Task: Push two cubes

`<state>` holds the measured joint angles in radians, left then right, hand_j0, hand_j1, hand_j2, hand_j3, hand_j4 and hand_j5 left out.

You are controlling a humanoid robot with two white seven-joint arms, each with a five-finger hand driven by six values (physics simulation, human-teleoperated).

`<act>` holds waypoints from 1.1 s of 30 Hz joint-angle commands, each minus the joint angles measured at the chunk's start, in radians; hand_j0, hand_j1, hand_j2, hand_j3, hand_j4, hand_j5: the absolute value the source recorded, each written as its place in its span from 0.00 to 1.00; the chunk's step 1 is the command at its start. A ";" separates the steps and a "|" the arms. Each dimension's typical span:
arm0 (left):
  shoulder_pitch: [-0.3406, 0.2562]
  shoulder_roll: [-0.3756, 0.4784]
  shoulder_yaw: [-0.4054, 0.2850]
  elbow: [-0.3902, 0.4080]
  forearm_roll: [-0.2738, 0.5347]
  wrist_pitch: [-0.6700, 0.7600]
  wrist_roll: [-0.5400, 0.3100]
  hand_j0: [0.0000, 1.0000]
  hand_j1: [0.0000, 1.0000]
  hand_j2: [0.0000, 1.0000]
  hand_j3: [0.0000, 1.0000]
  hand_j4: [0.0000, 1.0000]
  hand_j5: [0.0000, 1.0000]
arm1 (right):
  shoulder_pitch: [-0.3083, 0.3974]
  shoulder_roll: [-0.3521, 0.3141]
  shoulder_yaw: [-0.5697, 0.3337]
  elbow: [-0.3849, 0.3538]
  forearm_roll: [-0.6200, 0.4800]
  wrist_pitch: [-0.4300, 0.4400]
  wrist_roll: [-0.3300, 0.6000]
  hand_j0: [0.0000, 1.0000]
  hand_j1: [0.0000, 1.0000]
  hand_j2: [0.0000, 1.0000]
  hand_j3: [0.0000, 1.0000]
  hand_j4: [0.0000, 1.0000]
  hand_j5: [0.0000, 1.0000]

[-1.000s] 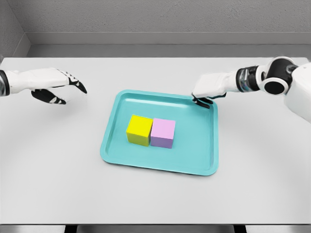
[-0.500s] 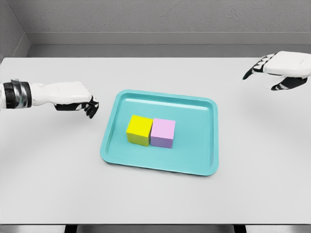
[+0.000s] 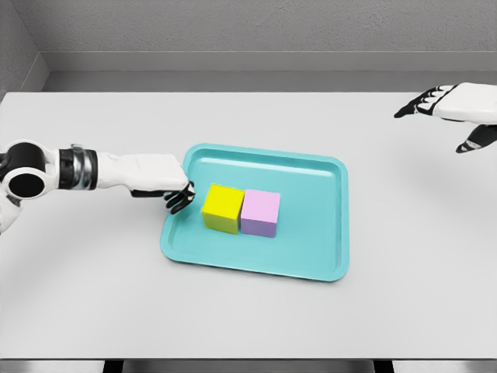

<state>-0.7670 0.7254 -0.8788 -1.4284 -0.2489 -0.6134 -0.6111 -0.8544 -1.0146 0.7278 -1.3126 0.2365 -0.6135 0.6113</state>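
Cubes [image 3: 241,210] sit in teal tray [image 3: 326,233] on white table [image 3: 404,256].

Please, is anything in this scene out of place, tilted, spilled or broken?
Nothing stands out. The yellow cube and the pink cube sit flat, side by side, inside the teal tray, which lies level on the table. The left hand, fingers curled, is at the tray's left edge beside the yellow cube. The right hand hovers open, far right.

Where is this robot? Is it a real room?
Probably not: it looks like a computer-made test room. There's a plain white table, bare grey walls, and just a teal tray holding a yellow cube and a pink cube.
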 commanded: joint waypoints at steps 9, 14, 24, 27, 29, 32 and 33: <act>0.018 -0.034 -0.002 0.000 -0.024 0.002 0.000 0.08 0.08 0.08 0.08 0.08 0.08 | 0.000 0.001 0.002 -0.001 -0.005 0.003 0.000 1.00 1.00 1.00 1.00 1.00 1.00; 0.018 -0.040 -0.002 0.000 -0.024 0.002 0.000 0.08 0.08 0.08 0.08 0.08 0.08 | 0.000 0.001 0.002 -0.002 -0.005 0.003 0.000 1.00 1.00 1.00 1.00 1.00 1.00; 0.018 -0.055 -0.025 0.000 -0.024 0.002 0.000 0.08 0.08 0.08 0.08 0.08 0.08 | 0.000 0.002 0.002 -0.004 -0.005 0.003 0.000 1.00 1.00 1.00 1.00 1.00 1.00; 0.018 -0.057 -0.026 0.000 -0.024 0.002 0.000 0.08 0.08 0.08 0.08 0.08 0.08 | 0.000 0.004 0.002 -0.002 -0.005 0.003 0.000 1.00 1.00 1.00 1.00 1.00 1.00; 0.017 -0.057 -0.025 0.000 -0.024 0.002 0.000 0.08 0.08 0.08 0.08 0.08 0.08 | 0.002 0.001 0.004 -0.002 -0.005 0.003 0.000 1.00 1.00 1.00 1.00 1.00 1.00; 0.017 -0.064 -0.025 0.002 -0.024 0.002 0.000 0.08 0.08 0.08 0.08 0.08 0.08 | 0.002 -0.001 0.004 -0.002 -0.005 0.003 0.000 1.00 1.00 1.00 1.00 1.00 1.00; 0.017 -0.066 -0.026 0.002 -0.024 0.002 0.000 0.08 0.08 0.08 0.08 0.08 0.08 | 0.002 -0.001 0.004 -0.004 -0.005 0.003 0.000 1.00 1.00 1.00 1.00 1.00 1.00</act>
<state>-0.7501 0.6632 -0.9034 -1.4273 -0.2731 -0.6103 -0.6124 -0.8529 -1.0134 0.7323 -1.3152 0.2365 -0.6135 0.6113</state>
